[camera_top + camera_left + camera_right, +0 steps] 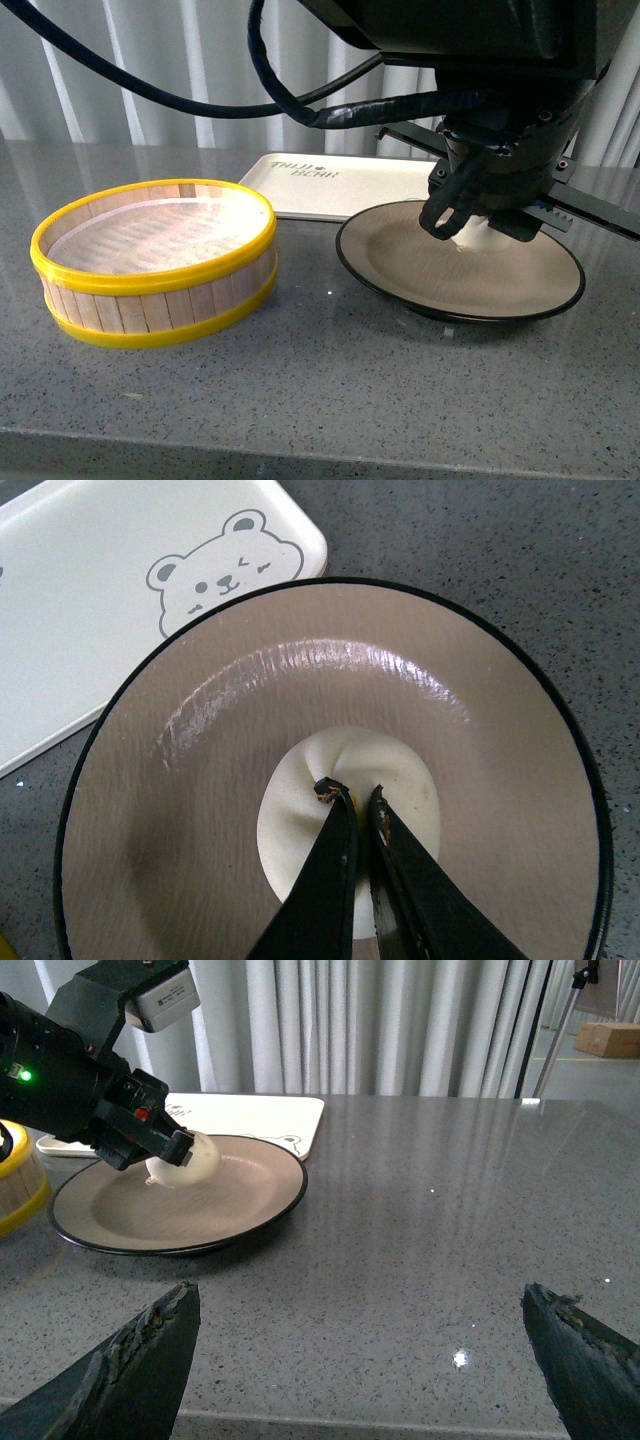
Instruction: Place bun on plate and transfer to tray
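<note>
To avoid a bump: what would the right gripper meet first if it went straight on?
Probably nothing near. Ahead of the right gripper, jaws open, only bare table shows, then curtain far off. The plate lies aside of that line.

Free passage over bare grey countertop (pixel 450 1240) right of plate (pixel 400 270). Blocked left of plate by steamer basket (pixel 155 262), behind by tray (pixel 340 185), above centre by left gripper (pixel 352 796).
</note>
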`<state>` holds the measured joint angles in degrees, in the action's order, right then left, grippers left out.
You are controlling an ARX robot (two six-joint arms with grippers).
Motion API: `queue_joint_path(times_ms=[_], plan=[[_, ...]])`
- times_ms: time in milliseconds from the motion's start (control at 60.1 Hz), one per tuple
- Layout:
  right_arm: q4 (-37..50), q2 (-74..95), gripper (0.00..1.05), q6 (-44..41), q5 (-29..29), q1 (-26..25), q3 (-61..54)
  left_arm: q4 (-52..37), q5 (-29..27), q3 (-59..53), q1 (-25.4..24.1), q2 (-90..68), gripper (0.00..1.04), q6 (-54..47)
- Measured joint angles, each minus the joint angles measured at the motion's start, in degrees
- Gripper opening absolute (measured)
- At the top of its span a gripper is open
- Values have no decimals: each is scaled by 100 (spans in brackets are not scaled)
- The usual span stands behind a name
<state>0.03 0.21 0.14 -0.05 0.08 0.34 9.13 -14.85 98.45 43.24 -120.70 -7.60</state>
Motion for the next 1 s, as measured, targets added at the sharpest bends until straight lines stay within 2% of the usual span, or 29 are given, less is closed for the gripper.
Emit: queue_joint_path(times_ms=[549,582,698,998], plan=[[0,0,96,0,0,0,0,120,-149,262,15,-400,4,15],[0,0,96,0,0,0,0,136,-151,280,15,-417,7,22],[0,0,96,0,0,0,0,251,-111,315,15,-433,32,57],[0,0,96,0,0,0,0,251,-35,337,-24,-417,76,219]])
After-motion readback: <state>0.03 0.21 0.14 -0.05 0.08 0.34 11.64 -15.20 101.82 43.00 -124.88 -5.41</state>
